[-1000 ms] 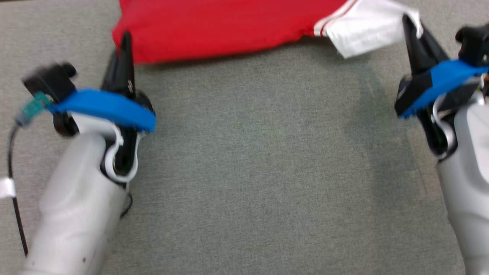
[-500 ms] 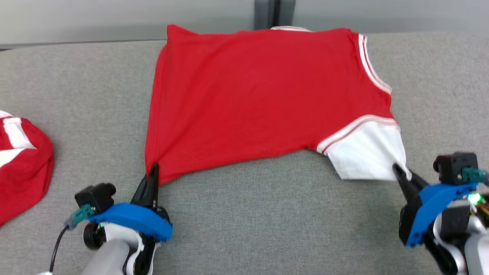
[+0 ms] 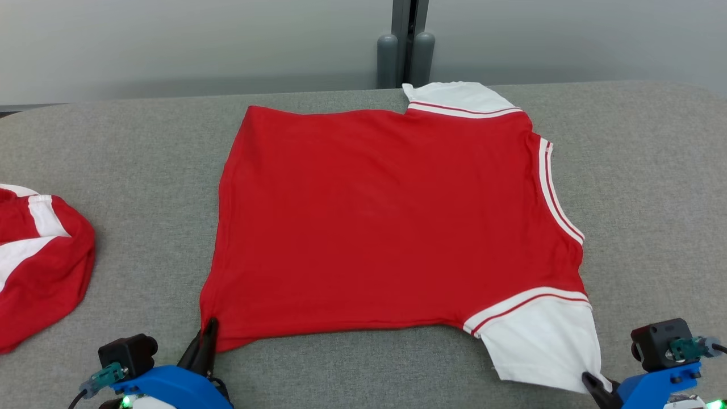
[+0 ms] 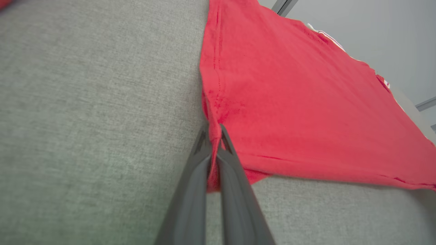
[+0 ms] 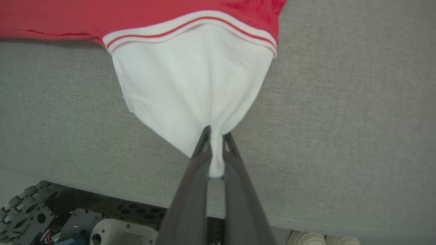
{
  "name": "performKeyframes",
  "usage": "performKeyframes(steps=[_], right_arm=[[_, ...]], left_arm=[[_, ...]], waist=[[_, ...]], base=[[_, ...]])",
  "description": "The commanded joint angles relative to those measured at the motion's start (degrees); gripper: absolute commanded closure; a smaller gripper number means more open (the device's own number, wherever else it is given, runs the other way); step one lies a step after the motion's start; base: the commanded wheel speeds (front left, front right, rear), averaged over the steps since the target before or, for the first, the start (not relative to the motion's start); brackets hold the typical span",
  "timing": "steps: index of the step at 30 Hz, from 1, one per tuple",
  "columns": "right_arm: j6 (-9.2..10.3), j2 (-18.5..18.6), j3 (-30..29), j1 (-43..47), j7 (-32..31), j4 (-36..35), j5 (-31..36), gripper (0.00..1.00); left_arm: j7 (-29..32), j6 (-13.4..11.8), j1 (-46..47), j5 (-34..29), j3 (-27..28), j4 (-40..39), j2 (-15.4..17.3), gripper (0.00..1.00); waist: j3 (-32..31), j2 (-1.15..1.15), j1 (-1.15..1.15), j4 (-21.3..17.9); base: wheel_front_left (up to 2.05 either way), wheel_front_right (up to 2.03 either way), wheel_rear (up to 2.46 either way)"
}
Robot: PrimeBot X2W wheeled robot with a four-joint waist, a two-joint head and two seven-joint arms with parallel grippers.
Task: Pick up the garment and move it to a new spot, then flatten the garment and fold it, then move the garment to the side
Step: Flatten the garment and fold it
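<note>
The garment (image 3: 386, 216) is a red shirt with white, red-striped sleeves, spread nearly flat across the grey table (image 3: 142, 147). My left gripper (image 3: 210, 326) is shut on its near left hem corner, and in the left wrist view that gripper (image 4: 214, 131) pinches a bunched fold of red cloth (image 4: 289, 102). At the near right, my right gripper (image 3: 588, 378) is shut on the tip of the white sleeve (image 3: 539, 346). The right wrist view has the gripper (image 5: 214, 134) clamping the sleeve (image 5: 190, 85), which is pulled into a point.
A second red and white garment (image 3: 40, 267) lies crumpled at the table's left edge. Two grey posts (image 3: 406, 57) stand behind the far edge before a pale wall. The table's near edge (image 5: 102, 195) and the robot's base (image 5: 41, 217) sit below the right gripper.
The head camera has tilted up, bringing the whole shirt and far wall into view. Both grippers have drawn the shirt's near edge toward me, stretching it flatter, and stay shut on it.
</note>
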State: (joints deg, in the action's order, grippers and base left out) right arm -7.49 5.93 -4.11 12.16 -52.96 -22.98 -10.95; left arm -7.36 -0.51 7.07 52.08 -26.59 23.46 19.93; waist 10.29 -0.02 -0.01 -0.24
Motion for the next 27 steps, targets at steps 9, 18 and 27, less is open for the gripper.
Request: performKeyframes(steps=[9,18,27], right_arm=[[-0.01,0.2,-1.5,5.7,-3.6,-3.7,-1.0,1.0],[-0.01,2.3,-2.3,-1.9,4.3,-2.9,1.3,1.0],[-0.01,5.3,-2.7,-11.6,9.9,0.1,2.4,1.0]], left_arm=[[6.3,-6.0,-8.5,-0.2,-1.2,-10.7,5.0,1.0],[6.2,-4.7,-4.3,1.5,-0.8,-17.8,2.4,1.0],[6.7,-5.6,2.6,3.6,1.2,-17.5,-0.8,1.0]], waist=[[1.3,0.02,0.01,0.9],[1.6,0.02,0.01,2.7],[3.5,0.02,0.01,4.3]], base=[[0.0,0.0,0.0],[0.0,0.0,0.0],[0.0,0.0,0.0]])
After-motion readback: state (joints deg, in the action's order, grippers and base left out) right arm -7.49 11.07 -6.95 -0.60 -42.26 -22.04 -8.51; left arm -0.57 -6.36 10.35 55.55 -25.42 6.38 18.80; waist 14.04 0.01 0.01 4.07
